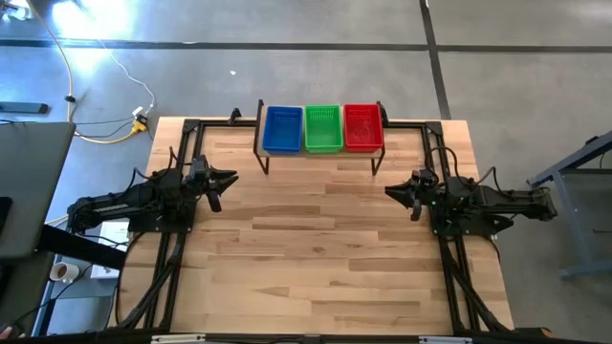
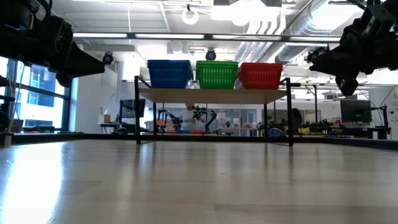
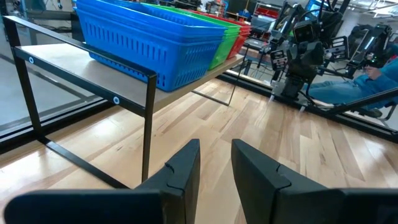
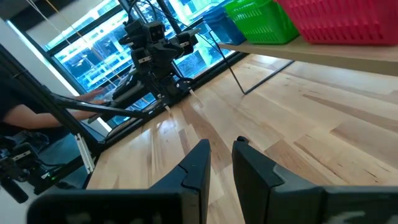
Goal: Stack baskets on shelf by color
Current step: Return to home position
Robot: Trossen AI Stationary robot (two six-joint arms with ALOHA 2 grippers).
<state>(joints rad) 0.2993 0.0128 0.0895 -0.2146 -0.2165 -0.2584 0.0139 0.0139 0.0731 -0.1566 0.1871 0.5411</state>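
On the shelf (image 1: 260, 134) at the table's far edge stand the baskets, side by side on its plank (image 2: 211, 95): blue (image 1: 283, 129) on the left, green (image 1: 323, 129) in the middle, red (image 1: 362, 127) on the right. How many are nested in each colour cannot be told. My left gripper (image 1: 229, 180) hovers over the table's left part, near side of the shelf, fingers a narrow gap apart (image 3: 215, 152). My right gripper (image 1: 390, 191) hovers over the right part, also narrowly open (image 4: 221, 149). Both hold nothing.
Bare wooden tabletop (image 1: 316, 258) stretches between the two arms and toward the near edge. The shelf's thin black legs (image 3: 148, 124) stand ahead of the left gripper. A person sits beyond the table's edge, seen in the left wrist view (image 3: 373, 68).
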